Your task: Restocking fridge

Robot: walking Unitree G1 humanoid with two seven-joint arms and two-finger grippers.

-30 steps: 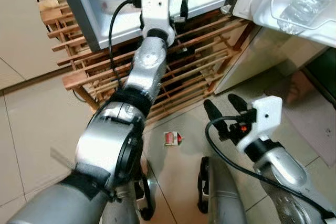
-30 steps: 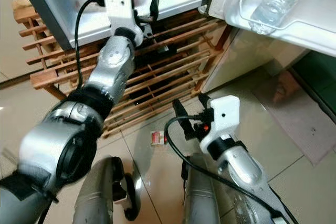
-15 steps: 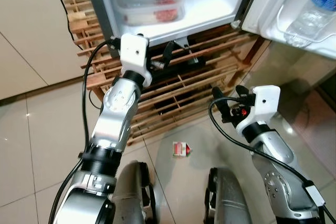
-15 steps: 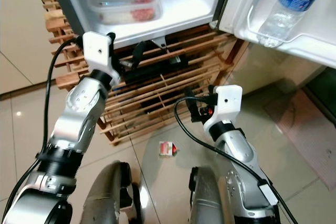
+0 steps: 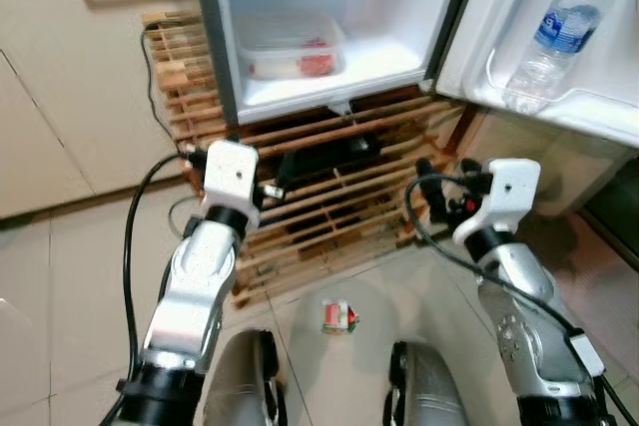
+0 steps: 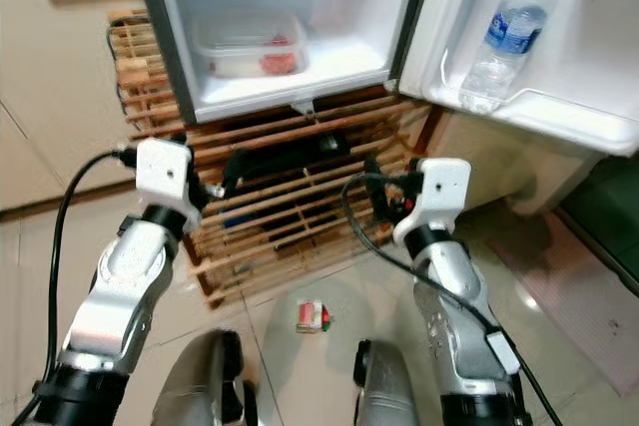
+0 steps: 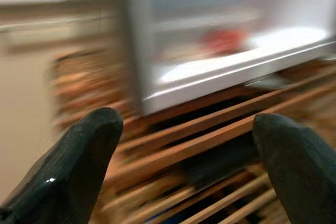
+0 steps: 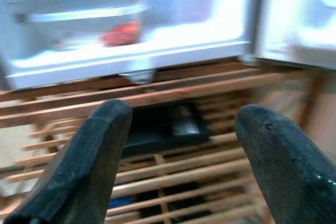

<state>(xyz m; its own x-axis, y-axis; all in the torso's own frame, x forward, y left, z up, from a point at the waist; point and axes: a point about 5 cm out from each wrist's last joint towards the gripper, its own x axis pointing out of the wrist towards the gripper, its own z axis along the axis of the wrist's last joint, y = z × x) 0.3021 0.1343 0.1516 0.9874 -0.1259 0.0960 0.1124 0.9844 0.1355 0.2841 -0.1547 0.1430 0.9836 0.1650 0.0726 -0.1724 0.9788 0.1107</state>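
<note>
Your left gripper (image 7: 184,145) and right gripper (image 8: 178,140) both gape wide, holding nothing. Ahead of them: one open fridge (image 5: 399,47) with one food container (image 5: 292,47); one water bottle (image 5: 554,32) in the door; one small carton (image 5: 338,316) on the floor below.

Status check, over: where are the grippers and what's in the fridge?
Left gripper and right gripper open, empty, raised before the wooden rack. Fridge open: food container inside, water bottle in door. Small carton on floor.
</note>
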